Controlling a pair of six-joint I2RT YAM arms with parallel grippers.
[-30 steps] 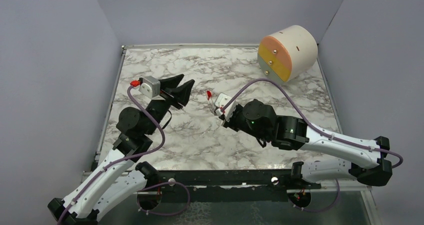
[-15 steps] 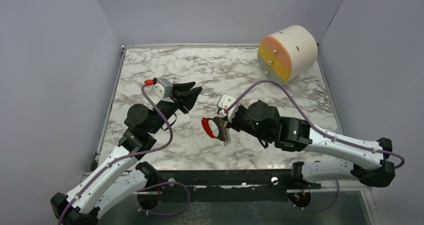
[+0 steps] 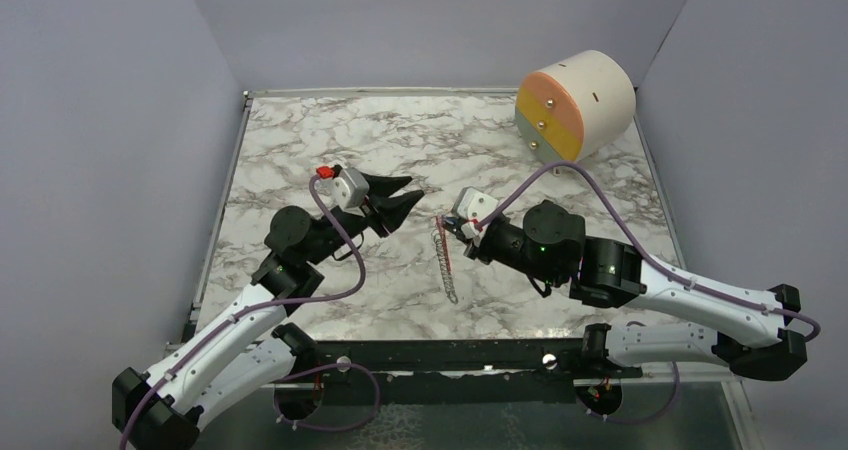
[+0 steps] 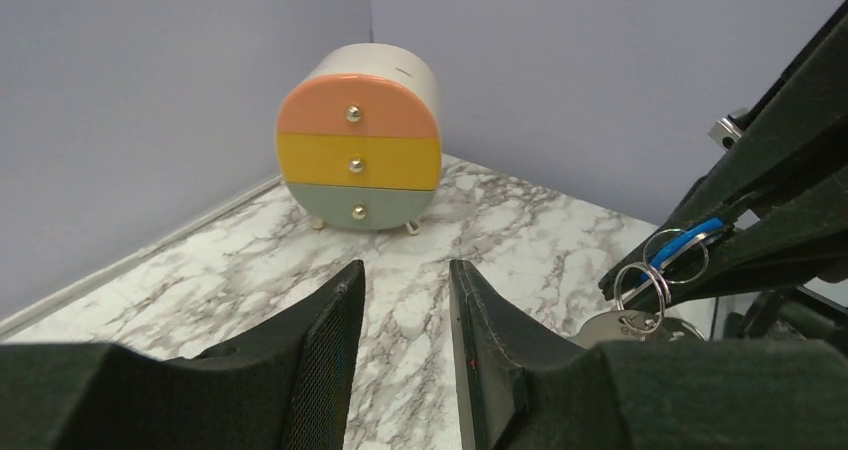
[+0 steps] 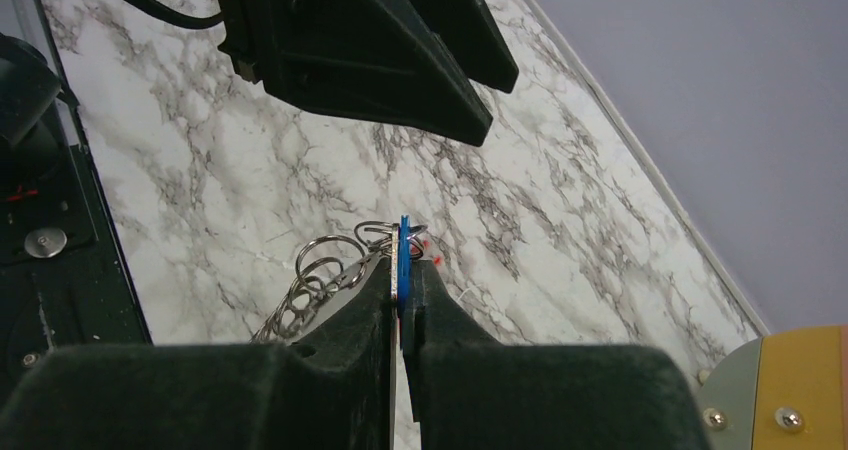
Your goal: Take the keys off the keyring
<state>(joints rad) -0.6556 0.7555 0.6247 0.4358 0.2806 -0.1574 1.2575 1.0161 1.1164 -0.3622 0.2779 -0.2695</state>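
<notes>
Over mid-bench, my right hand (image 3: 445,226) pinches the keys (image 5: 403,238) with the keyring (image 3: 448,267) trailing below.

Nearest me, the keyring's free end points at the near edge of the bench (image 3: 330,130). Its long axis runs straight from there up and away to my right hand; I cannot tell whether the end touches the marble. That hand is pressed fully together on the small blue-and-silver keys, held edge-on, with silver rings (image 5: 325,260) looped just beside the grip. Farther off to the left, my left hand (image 3: 405,196) stands partly open, holding nothing, aimed past the keys, near but apart. A round drawer chest (image 3: 575,105) sits in the far right corner.
</notes>
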